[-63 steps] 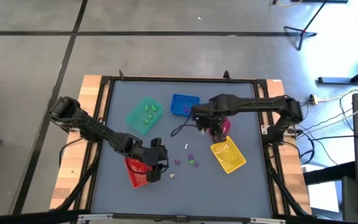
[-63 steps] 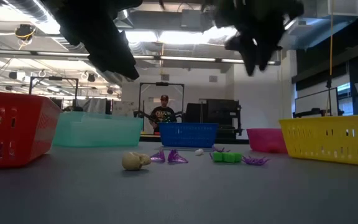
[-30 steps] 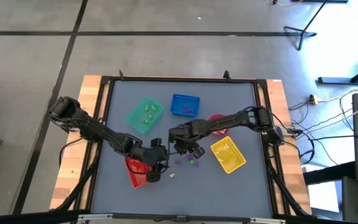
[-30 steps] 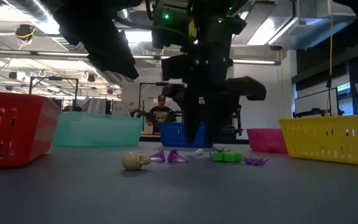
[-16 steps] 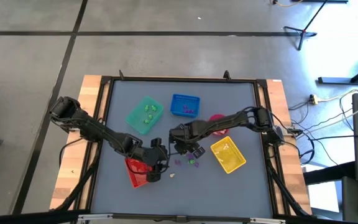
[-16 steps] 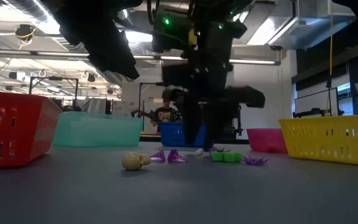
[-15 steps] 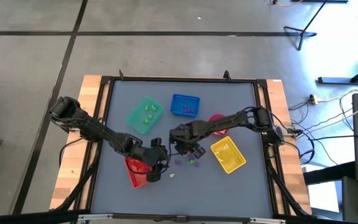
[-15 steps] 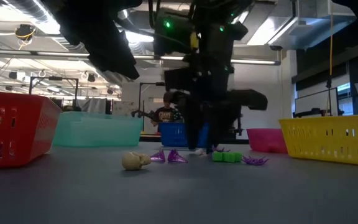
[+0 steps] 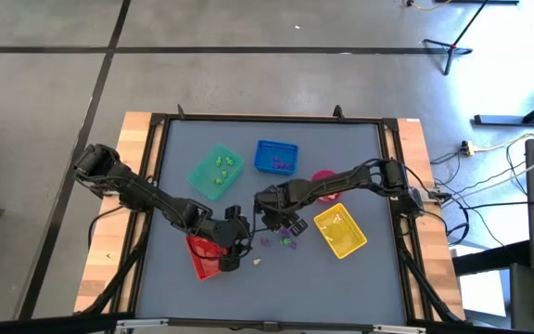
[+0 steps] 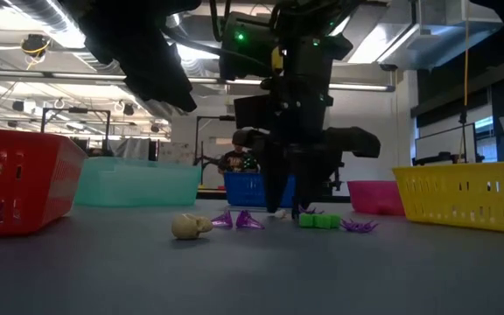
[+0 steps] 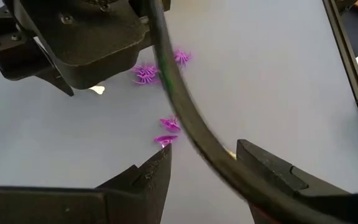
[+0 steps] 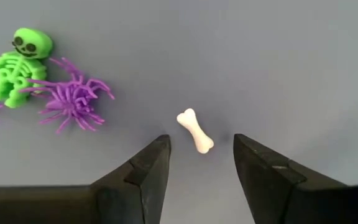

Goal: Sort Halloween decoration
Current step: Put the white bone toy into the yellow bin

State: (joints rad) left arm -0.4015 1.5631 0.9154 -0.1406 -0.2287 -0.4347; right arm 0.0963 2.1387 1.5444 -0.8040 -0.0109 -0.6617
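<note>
The trinkets lie loose on the grey table. A small white bone (image 12: 195,130) lies flat between my right gripper's (image 12: 201,158) open fingers, which stand on either side of it, apart from it. Beside it are a green skeleton (image 12: 14,65) and a purple spider (image 12: 72,99). The low view shows a cream skull (image 10: 191,227), purple pieces (image 10: 249,220) and a green piece (image 10: 319,220). My right gripper (image 9: 272,218) points down at mid-table. My left gripper (image 9: 235,246) hovers open beside the red tray (image 9: 202,255), with purple trinkets (image 11: 166,124) ahead of it.
A green tray (image 9: 215,171) and a blue tray (image 9: 276,156) holding trinkets sit toward the far side. The pink bowl (image 9: 325,176) and yellow tray (image 9: 340,231) lie right of the trinkets. A dark cable (image 11: 179,106) crosses the left wrist view. A person (image 10: 237,157) sits beyond the table.
My right gripper has swung from above the pink bowl toward the table's left and near side and come down over the white bone. For the last second it has hung there, open and almost still. My left arm has kept still.
</note>
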